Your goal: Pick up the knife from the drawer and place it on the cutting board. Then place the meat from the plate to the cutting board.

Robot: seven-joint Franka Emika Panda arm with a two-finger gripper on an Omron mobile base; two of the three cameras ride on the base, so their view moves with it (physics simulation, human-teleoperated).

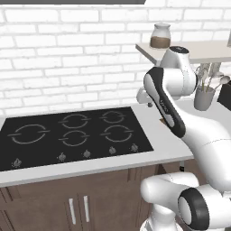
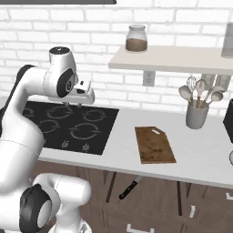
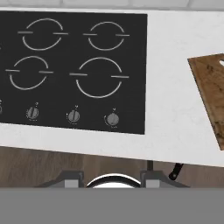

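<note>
My gripper (image 2: 73, 105) hangs above the back right burners of the black stove (image 2: 68, 125), well left of the cutting board (image 2: 154, 144). In the hand view its fingertips (image 3: 73, 178) stand apart with nothing between them. The brown board lies flat on the white counter, bare, and shows at the right edge of the hand view (image 3: 212, 92). The knife (image 2: 129, 187), black handle low and blade slanting up, shows below the counter's front edge against the dark-brown drawer (image 2: 150, 200); its handle (image 3: 176, 171) peeks out in the hand view. A sliver of the plate (image 2: 231, 158) shows; the meat is out of view.
A grey utensil holder (image 2: 196, 113) with whisk and spoons stands right of the board by the brick wall. Above it a shelf (image 2: 173, 61) carries a glass jar (image 2: 136, 38). Stove knobs (image 3: 73, 116) line the front of the hob. Cabinet doors (image 1: 76, 210) sit below.
</note>
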